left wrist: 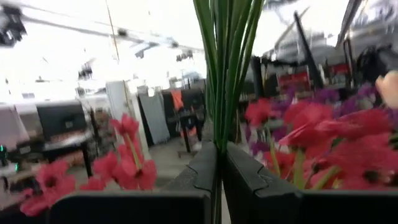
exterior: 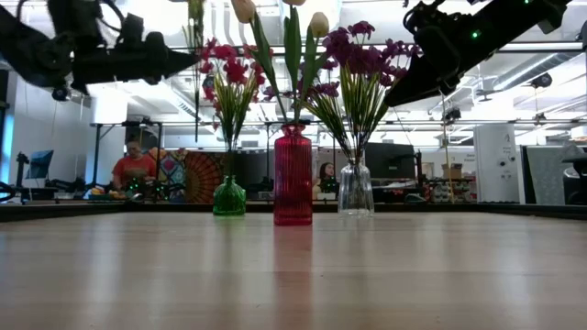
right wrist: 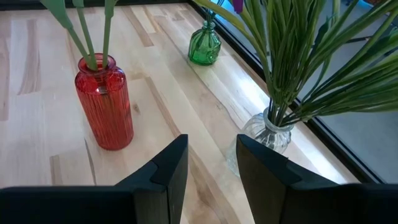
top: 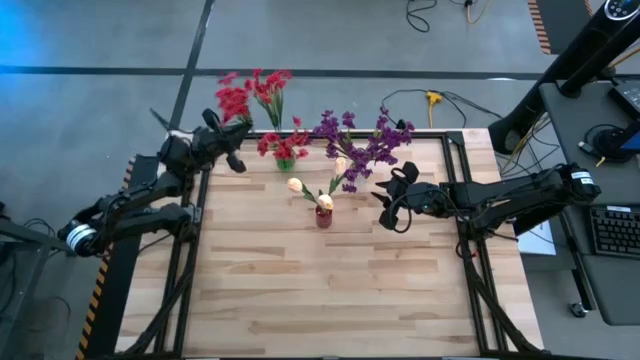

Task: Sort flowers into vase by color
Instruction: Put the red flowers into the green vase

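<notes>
Three small vases stand near the table's far edge. The green vase (top: 285,163) (exterior: 229,197) holds red flowers (exterior: 229,73). The red vase (top: 323,216) (right wrist: 104,102) holds cream-yellow flowers (top: 296,185). The clear vase (exterior: 355,188) (right wrist: 264,134) holds purple flowers (top: 365,145). My left gripper (top: 238,135) (left wrist: 219,152) hangs left of the green vase, shut on a sprig of red flowers (top: 232,100). My right gripper (top: 385,195) (right wrist: 211,146) hovers open right of the red vase, near the clear one, with nothing between its fingers. My left gripper pinches several thin green stems (left wrist: 219,140) of the red flower sprig between its two fingers. The stems stand up out of the fingers, clear of the table. Which point along the stems it has does not show.
The near half of the wooden table (top: 320,300) is bare wood. Black frame rails run along the table's left and right sides. A desk with a keyboard (top: 610,230) stands to the right. People (exterior: 135,170) sit in the room beyond the far edge.
</notes>
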`<move>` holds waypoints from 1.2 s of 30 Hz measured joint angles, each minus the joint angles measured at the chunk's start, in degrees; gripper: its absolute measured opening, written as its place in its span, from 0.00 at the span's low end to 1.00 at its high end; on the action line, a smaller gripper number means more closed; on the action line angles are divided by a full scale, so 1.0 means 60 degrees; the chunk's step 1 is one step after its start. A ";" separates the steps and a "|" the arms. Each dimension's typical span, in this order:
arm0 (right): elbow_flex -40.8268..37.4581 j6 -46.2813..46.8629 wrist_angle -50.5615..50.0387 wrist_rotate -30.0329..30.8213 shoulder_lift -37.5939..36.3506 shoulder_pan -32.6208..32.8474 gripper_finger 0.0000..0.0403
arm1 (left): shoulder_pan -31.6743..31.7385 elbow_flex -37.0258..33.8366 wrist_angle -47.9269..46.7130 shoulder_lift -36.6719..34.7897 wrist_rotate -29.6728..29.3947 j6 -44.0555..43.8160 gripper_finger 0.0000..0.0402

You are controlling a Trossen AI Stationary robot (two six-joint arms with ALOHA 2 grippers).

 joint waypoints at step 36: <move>0.0000 -0.0276 0.0223 0.0259 -0.0002 -0.0021 0.32 | -0.0138 -0.0843 0.6019 0.4433 -0.0627 -0.2532 0.00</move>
